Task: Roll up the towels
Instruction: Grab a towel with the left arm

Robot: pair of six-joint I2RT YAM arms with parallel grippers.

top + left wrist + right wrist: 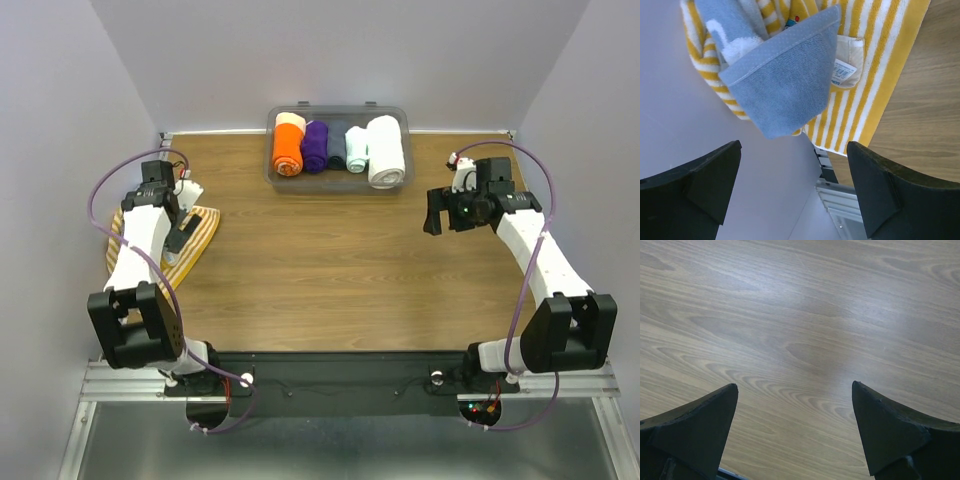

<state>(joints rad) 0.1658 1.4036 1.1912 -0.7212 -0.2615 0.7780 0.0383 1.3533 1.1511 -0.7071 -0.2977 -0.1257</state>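
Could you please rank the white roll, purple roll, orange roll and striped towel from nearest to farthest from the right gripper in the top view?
From the right gripper:
1. White roll, right end of the bin.
2. Purple roll, left of the bin's middle.
3. Orange roll, left end of the bin.
4. Striped towel, far left.

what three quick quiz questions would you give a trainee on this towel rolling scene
1. True or false: the pale blue towel lies on the striped towel.
2. What is beneath the right gripper? A) bare wooden tabletop B) a folded cloth C) a plastic lid
3. Which colour roll sits at the left end of the clear bin?
Key: 1 true; 2 A; 3 the orange roll.
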